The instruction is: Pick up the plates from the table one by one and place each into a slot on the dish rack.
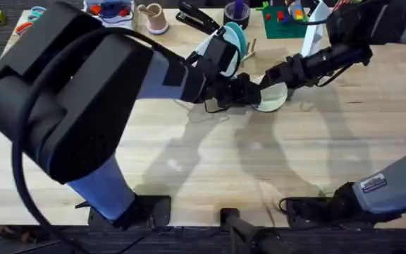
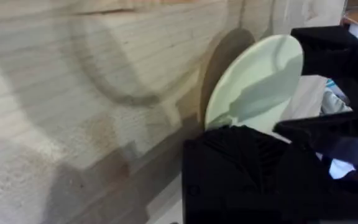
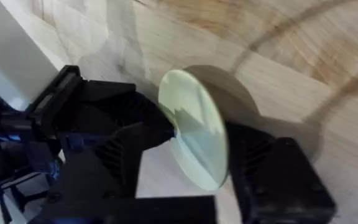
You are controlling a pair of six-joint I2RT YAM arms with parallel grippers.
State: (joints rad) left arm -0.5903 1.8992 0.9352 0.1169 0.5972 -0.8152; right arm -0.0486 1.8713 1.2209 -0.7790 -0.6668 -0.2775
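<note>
Now left arm's jaws clamped, right arm's closing on upright cream plate [image 3: 194,127] above table [image 1: 189,162].

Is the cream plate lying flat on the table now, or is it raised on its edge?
Raised on edge. The cream plate stands tilted, off the table, between the right gripper fingers, casting a shadow behind it.

both arms reaching to table center, left pincer [image 1: 249,95] & right pincer [image 1: 270,76] meeting, left clamped, right closing

The overhead camera looked down and forward across the table [image 1: 189,169] from above the arm bases. Both wrist cameras sat close, sharing the cream plate [image 2: 257,78] held on edge.
</note>
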